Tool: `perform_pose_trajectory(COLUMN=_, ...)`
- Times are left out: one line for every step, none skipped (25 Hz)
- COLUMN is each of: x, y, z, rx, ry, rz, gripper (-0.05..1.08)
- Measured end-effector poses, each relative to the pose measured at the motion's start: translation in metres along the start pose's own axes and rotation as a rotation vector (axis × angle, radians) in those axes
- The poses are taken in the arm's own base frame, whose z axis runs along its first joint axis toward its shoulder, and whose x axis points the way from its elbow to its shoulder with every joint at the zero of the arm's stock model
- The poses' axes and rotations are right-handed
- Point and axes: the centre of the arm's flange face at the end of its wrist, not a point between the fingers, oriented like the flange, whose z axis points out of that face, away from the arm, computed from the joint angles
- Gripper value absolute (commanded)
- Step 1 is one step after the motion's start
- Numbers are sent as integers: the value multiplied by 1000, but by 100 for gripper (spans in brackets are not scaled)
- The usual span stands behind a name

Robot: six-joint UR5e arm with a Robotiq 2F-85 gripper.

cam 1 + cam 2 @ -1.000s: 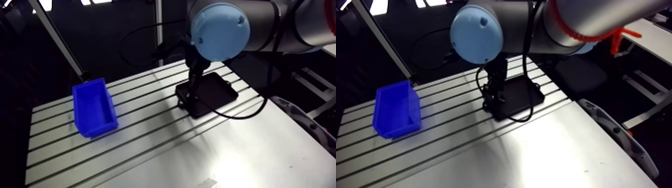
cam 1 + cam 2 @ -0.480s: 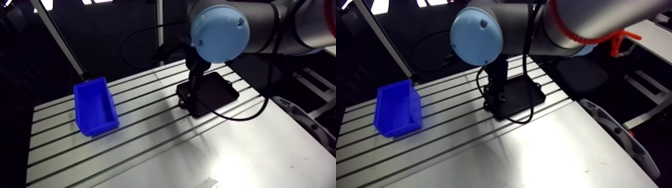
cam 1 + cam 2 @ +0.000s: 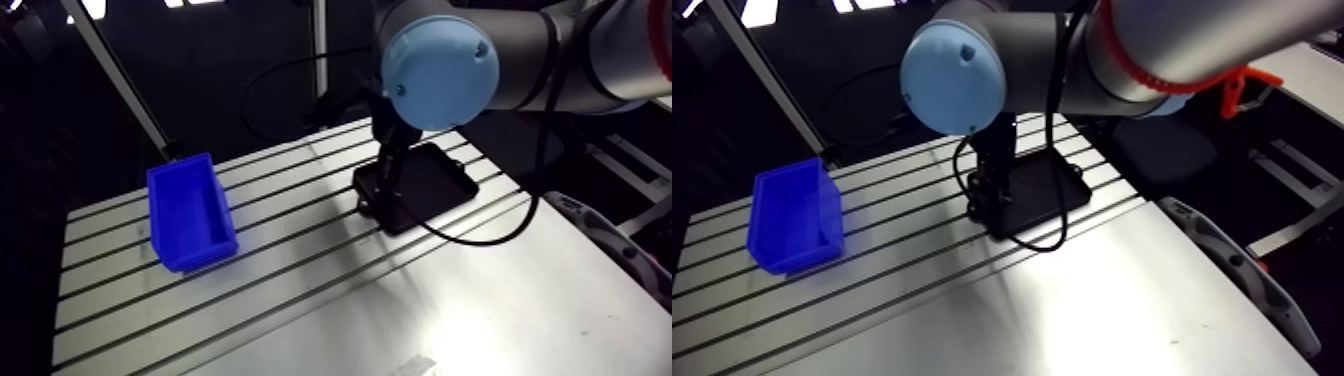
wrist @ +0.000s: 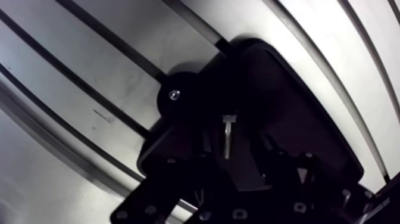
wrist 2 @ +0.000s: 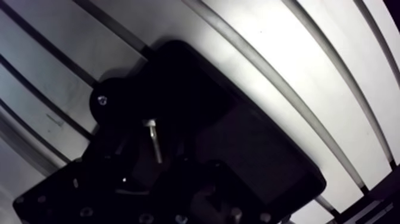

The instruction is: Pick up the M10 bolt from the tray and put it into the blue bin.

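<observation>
M10 bolt (image 4: 227, 137) shows in the wrist view as a small bright piece against the dark inside of the black tray (image 4: 309, 140). It is just ahead of the gripper (image 3: 380, 195) and in line with its middle, with its head pointing away from the gripper. You cannot tell from these views whether the gripper already grips the bolt or only stands over it, because everything there is too dark. A small screw (image 4: 173, 94) sits on a rounded tab at the tray's corner, beside the bolt. The blue bin (image 3: 190, 212) stands well apart from the tray, open side up, with slotted table (image 3: 420, 300) running between them. In the arm view, the arm reaches down steeply from the light-blue joint cap (image 3: 440, 68), and the gripper is low over the tray's end nearer the bin.
</observation>
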Motion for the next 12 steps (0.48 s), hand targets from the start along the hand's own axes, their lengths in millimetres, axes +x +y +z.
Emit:
perform_pose_trajectory(x=0, y=0, z=0, rx=1, ry=0, rz=0, gripper=55)
perform_pose_trajectory(x=0, y=-1, z=1, rx=1, ry=-1, rz=0, gripper=55)
perform_pose_trajectory(x=0, y=-1, z=1, rx=2, ry=-1, rz=0, gripper=55)
perform_pose_trajectory(x=0, y=-1, z=2, rx=3, ry=-1, rz=0, gripper=56)
perform_pose_trajectory(x=0, y=-1, z=2, rx=4, ry=-2, rz=-1, gripper=57)
perform_pose_trajectory(x=0, y=-2, z=2, rx=5, ry=-2, rz=-1, gripper=57)
perform_pose_trajectory(x=0, y=-2, z=3, rx=5, ry=-2, rz=-3, gripper=57)
perform_pose_trajectory(x=1, y=-3, z=3, rx=5, ry=-2, rz=-4, gripper=57)
perform_pose_trajectory(x=1, y=-3, z=3, rx=6, ry=-3, rz=-4, gripper=59)
perform_pose_trajectory(x=2, y=-3, z=4, rx=6, ry=-3, rz=-5, gripper=61)
perform_pose_trajectory(x=2, y=-4, z=4, rx=6, ry=-3, rz=-6, gripper=61)
perform_pose_trajectory(x=2, y=-4, z=4, rx=6, ry=-3, rz=-7, gripper=61)
